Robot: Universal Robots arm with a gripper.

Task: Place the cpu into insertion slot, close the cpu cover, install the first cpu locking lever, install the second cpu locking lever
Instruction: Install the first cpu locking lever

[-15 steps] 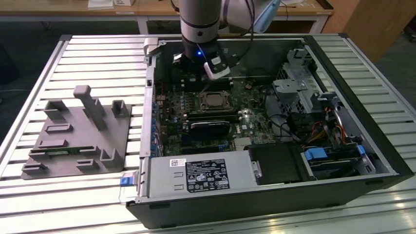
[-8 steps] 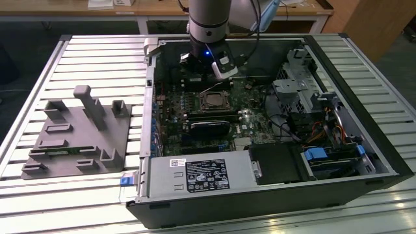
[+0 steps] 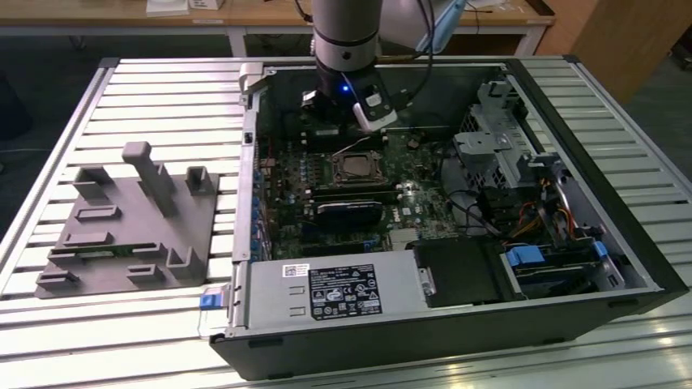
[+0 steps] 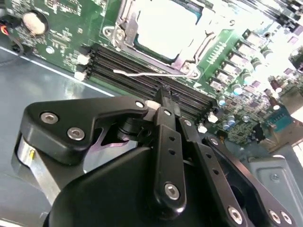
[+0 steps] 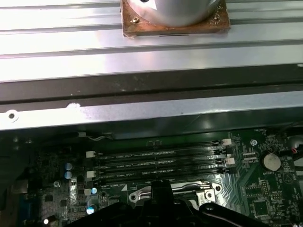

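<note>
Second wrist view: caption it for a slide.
Shut gripper by the memory slots, near the socket with cpu cover down over the cpu, one lever sticking free.

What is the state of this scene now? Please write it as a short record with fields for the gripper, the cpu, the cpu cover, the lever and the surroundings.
gripper: shut, empty, tip over the memory slots beside the cpu cover
cpu: seated, metal top showing through the cover's window
cpu cover: lying flat over the cpu
locking lever: thin wire sticking out over the memory slots; not latched
surroundings: open computer case on slatted table; grey fixture at the exterior view's left
</note>
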